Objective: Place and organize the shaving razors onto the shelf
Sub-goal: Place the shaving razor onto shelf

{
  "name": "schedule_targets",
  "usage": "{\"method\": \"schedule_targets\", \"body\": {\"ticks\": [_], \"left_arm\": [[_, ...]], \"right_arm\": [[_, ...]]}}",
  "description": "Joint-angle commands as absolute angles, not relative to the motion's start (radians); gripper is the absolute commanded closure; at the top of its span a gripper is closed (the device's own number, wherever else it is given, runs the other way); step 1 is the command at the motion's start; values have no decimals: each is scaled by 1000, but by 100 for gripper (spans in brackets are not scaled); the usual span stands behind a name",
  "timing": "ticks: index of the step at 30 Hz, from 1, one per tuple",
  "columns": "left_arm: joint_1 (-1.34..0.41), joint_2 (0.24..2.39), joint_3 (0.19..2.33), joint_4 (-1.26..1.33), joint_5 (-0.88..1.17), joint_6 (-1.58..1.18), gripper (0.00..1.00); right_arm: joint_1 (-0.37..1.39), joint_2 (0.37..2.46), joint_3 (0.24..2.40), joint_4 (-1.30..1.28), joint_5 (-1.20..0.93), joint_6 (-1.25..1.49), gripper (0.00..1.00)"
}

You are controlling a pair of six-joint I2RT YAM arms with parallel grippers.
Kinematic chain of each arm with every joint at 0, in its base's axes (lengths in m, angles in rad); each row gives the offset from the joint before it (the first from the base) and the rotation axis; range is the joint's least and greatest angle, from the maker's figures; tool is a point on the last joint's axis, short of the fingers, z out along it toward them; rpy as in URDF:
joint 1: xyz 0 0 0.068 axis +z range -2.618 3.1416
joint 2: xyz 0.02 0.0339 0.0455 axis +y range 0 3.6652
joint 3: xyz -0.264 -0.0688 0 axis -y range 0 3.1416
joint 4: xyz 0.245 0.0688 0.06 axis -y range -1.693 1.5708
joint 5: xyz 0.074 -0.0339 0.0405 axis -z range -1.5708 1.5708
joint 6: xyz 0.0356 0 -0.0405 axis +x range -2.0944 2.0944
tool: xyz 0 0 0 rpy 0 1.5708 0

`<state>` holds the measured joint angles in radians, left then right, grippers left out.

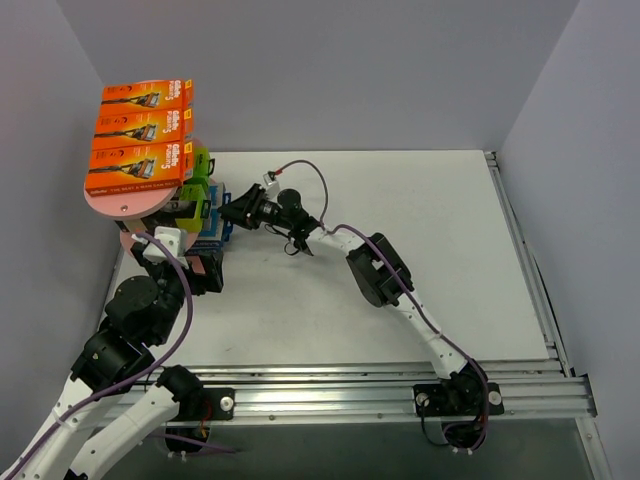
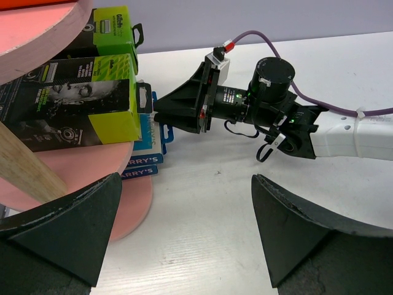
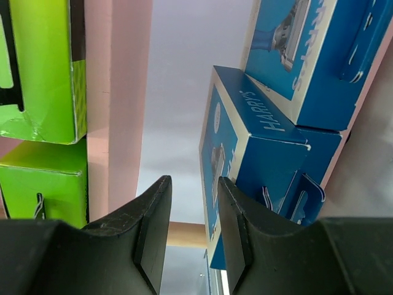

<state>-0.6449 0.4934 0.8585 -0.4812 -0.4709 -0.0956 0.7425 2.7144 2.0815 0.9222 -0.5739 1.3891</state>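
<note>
Your right gripper [image 2: 161, 114], jaws narrowly apart, may knock the blue cardboard razor packs [image 3: 270, 123] at its nine o'clock off the pink oval-board shelf [image 1: 130, 205]; left gripper [image 2: 185, 184] gapes.

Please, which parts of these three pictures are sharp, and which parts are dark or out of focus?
Top view: even light, faint shadows on the table, orange packs sharp. Left wrist view: the left fingers are dark and a little soft in front; right gripper and green packs are sharp. Right wrist view: very close and tilted, blue packs readable, the right fingers nearly black.
</note>
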Motion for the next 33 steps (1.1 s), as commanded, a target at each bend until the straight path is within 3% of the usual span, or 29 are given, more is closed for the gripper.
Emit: {"method": "schedule_targets", "body": {"ticks": [1,16,25,26,28,29,30,33], "left_arm": [[-640,485,870,-442,-466,-100,4],[-640,486,870,-442,-468,-98,5],[-638,465,868,-428,-465,-83,4],[-638,466,867,-426,-463,-78,5],[-637,469,865,-425,-463,-74,5],[-635,469,868,-428,-459,-72,6],[-634,471,871,-428,-459,-71,6],[-624,469,871,-426,-454,-69,6]], "right_arm": [[752,2723,2126,946,-586,1377,68],[735,2705,2157,957,-597,1381,66],[546,2334,1814,886,-661,1273,59],[478,2218,1766,846,-663,1174,54],[410,2093,1674,491,-594,952,48],[393,1983,1684,306,-337,617,43],[406,1941,1692,55,-190,488,40],[430,1804,1524,5,-5,277,38]]}}
